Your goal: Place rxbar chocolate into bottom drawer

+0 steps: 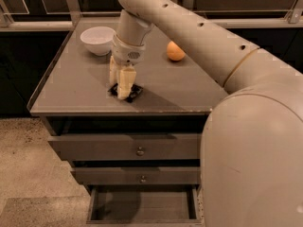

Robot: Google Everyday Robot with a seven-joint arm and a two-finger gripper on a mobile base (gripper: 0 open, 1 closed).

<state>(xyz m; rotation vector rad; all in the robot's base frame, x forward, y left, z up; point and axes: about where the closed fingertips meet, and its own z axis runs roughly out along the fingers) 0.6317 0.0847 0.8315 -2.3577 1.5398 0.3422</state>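
The rxbar chocolate (134,93) is a small black wrapper lying flat on the grey cabinet top (71,84) near its front edge. My gripper (121,90) points down at a slant onto it, fingers slightly apart and their tips at the bar, covering most of it. The bar still rests on the surface. The bottom drawer (142,205) is pulled out below, and its flat floor shows nothing in it.
A white bowl (98,39) stands at the back left of the top and an orange fruit (175,51) at the back right. Two shut drawers with round knobs (140,151) sit above the open one. My large arm fills the right side.
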